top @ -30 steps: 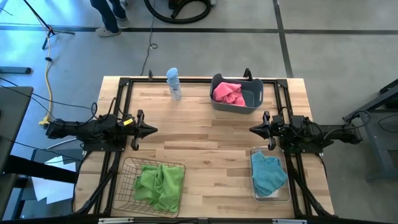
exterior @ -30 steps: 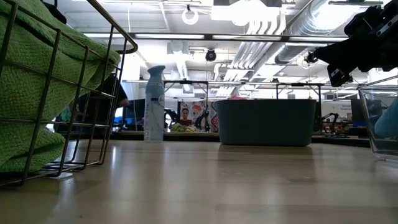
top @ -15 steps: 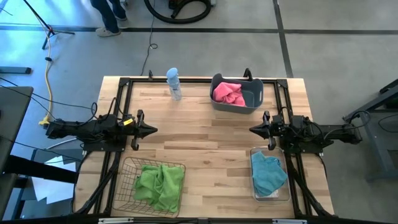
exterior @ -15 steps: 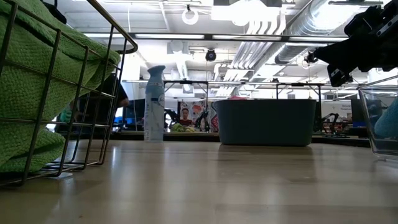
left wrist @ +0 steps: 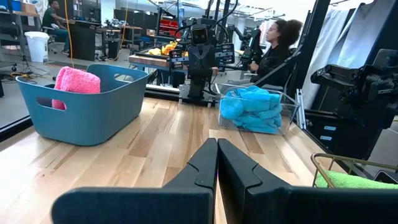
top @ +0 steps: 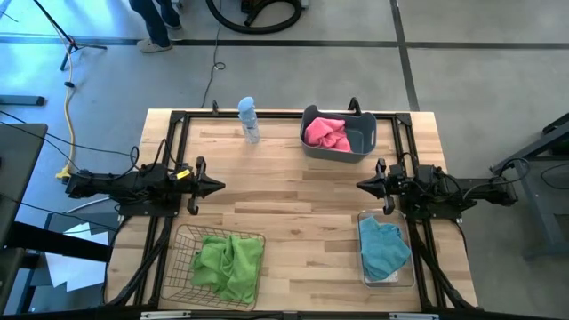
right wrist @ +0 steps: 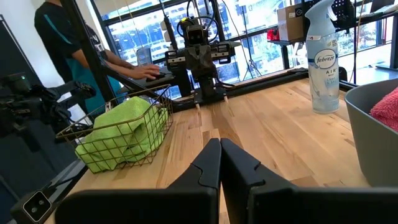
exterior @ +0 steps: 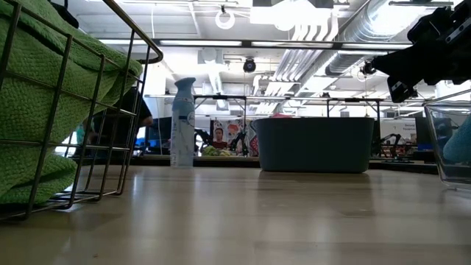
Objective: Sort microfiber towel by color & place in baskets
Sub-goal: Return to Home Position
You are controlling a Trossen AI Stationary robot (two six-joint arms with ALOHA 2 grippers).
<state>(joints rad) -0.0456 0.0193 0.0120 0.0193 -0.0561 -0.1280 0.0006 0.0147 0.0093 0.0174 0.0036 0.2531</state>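
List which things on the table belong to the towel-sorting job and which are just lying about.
Job: green towel, wire basket; pink towel, blue-grey tub; blue towel, clear bin; left gripper, right gripper.
Lying about: spray bottle.

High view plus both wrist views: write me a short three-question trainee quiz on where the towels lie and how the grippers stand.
1. True or false: the pink towel lies in the wire basket.
2. Which towel lies in the clear bin? A green, B blue, C pink.
3. Fill in: the left gripper and right gripper, facing each other, both have their fingers ____.
Key: 1 false, it lies in the blue-grey tub; 2 B; 3 shut.
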